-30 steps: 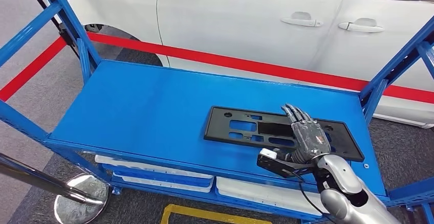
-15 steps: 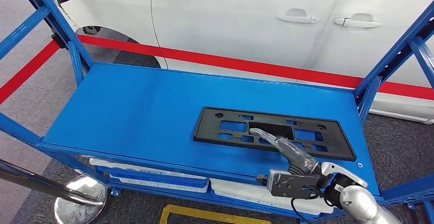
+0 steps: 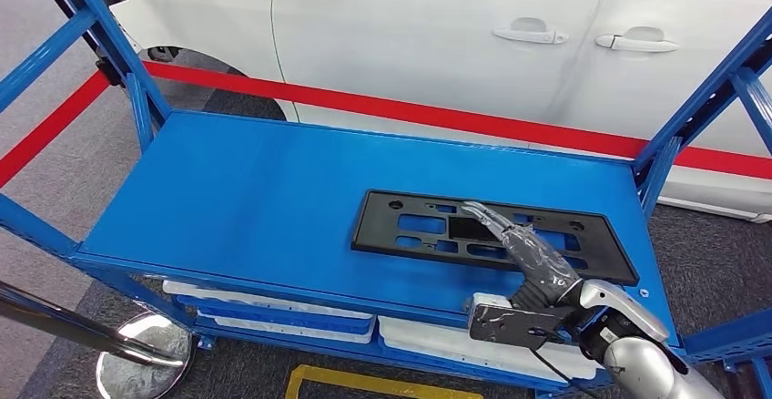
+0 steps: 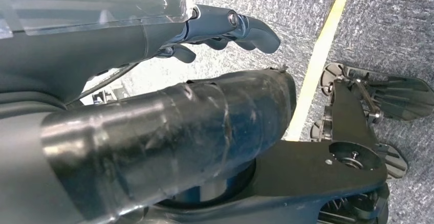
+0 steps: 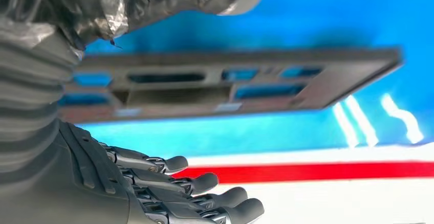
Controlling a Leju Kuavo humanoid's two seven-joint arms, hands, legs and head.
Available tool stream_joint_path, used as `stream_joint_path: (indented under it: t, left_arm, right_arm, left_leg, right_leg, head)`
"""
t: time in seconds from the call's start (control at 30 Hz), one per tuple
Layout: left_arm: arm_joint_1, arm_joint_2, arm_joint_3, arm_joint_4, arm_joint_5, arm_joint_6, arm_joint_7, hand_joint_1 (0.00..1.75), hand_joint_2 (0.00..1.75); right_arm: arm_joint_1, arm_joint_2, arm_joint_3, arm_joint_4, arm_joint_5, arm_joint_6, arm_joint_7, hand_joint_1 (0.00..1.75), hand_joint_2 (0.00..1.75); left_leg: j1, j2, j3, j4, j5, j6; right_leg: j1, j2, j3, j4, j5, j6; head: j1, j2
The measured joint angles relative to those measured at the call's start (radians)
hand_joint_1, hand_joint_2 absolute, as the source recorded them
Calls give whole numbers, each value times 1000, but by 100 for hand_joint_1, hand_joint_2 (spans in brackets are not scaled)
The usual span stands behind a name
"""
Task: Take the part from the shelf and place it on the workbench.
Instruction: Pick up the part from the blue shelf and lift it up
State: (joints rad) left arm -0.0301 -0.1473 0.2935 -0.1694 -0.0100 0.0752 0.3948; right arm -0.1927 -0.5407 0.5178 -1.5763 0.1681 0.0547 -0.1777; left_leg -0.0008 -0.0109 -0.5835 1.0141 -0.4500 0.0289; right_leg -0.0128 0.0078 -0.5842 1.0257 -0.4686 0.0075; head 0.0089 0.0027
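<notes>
Now the right hand (image 3: 521, 246) has turned edge-on since a second ago, fingers spread and empty, reaching over the part (image 3: 492, 235), which lies flat at the shelf's (image 3: 246, 189) four o'clock. No grasp looks imminent.

The right hand (image 3: 523, 249) covers the middle of the flat black plastic mounting plate with rectangular cut-outs (image 3: 410, 226), but does not touch the plate. In the right wrist view the plate is blurred. The white car (image 3: 455, 35) and the blue metal shelf frame (image 3: 137, 107) are cut off by the edges.
</notes>
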Motion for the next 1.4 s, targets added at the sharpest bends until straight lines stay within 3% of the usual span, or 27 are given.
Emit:
stream_joint_path:
  t: [0.43,1.4]
  left_arm:
    - [-1,0,0,0,-22,-3,-3,0,0]
    - [-2,2,-1,0,-35,-9,0,0,0]
  right_arm:
    - [-28,-3,73,18,243,-118,70,0,175]
    - [-94,-2,211,149,290,-118,105,0,175]
  left_leg:
    - [0,0,0,1,0,1]
    - [0,0,0,1,0,1]
  right_leg:
    - [0,0,0,0,1,1]
    - [0,-2,0,0,1,1]
  head:
    - [0,0]
    - [0,0]
